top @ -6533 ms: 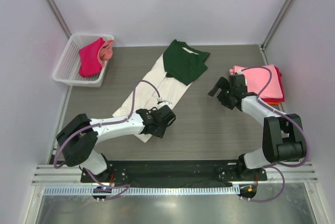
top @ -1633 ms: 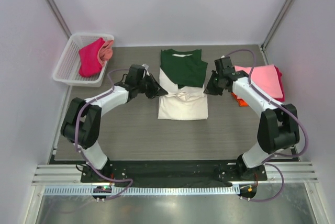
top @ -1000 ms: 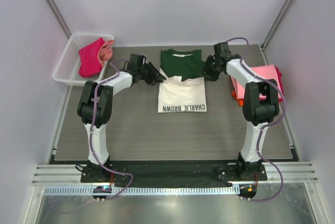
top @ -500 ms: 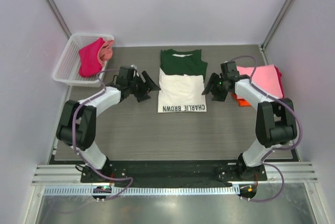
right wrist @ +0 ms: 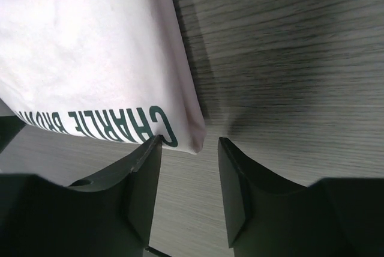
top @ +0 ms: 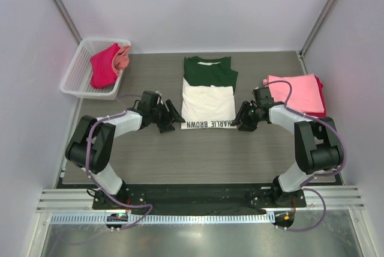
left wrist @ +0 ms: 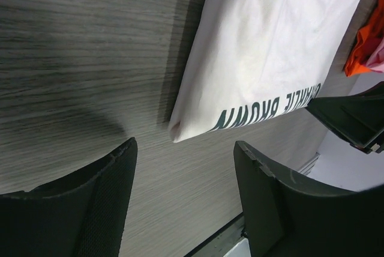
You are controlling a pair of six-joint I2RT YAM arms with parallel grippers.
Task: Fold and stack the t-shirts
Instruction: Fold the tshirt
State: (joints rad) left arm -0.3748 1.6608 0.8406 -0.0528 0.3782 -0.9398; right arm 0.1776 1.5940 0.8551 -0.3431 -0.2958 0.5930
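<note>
Table [top: 192, 161]: grey wood grain, crossed from the near edge by both arms, which are reached inward.
Left gripper [top: 172, 119]: held low at the near left corner of the cream t-shirt [top: 208, 105]. The jaws are parted wide and nothing is gripped. In the left wrist view the cloth corner is seen just ahead of the gap.
Right gripper [top: 243, 119]: set low at the near right corner of the same shirt, jaws apart. In the right wrist view the corner lies in the gap between the fingers [right wrist: 147, 173], unclamped.
Cream t-shirt: laid flat mid-table as a folded rectangle. The lettering runs along its near edge, and the dark green part [top: 208, 72] is turned to the far side.
Pink t-shirt [top: 298, 93]: folded at the right edge of the table on top of a stack. An orange t-shirt [left wrist: 362, 50] is glimpsed beneath it.
Basket [top: 75, 83]: white mesh, placed at the far left corner. A magenta t-shirt [top: 103, 66] and a paler pink one [top: 123, 57] are bundled inside, unfolded.
</note>
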